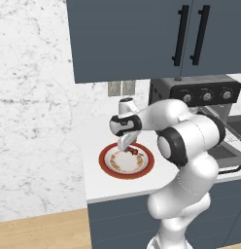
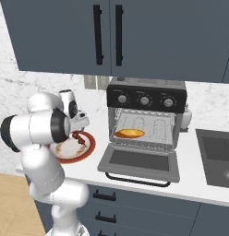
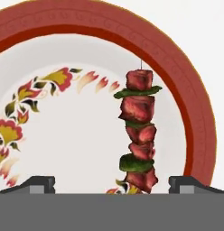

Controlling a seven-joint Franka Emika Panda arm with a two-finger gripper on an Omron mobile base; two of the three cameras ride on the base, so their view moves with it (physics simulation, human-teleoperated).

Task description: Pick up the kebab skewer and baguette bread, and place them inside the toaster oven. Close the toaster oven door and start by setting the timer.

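The kebab skewer, with red meat chunks and green pieces, lies on the right side of a red-rimmed floral plate. My gripper hangs open just above the plate, and the skewer's near end sits between the fingertips, closer to the right one. From the left base view the gripper points down beside the skewer. The toaster oven stands to the right with its door dropped open. The baguette bread rests on the wire rack inside.
The plate sits on the white counter, left of the oven and near the front edge. A sink is sunk into the counter at the far right. A small white jar stands beside the oven. Dark cabinets hang overhead.
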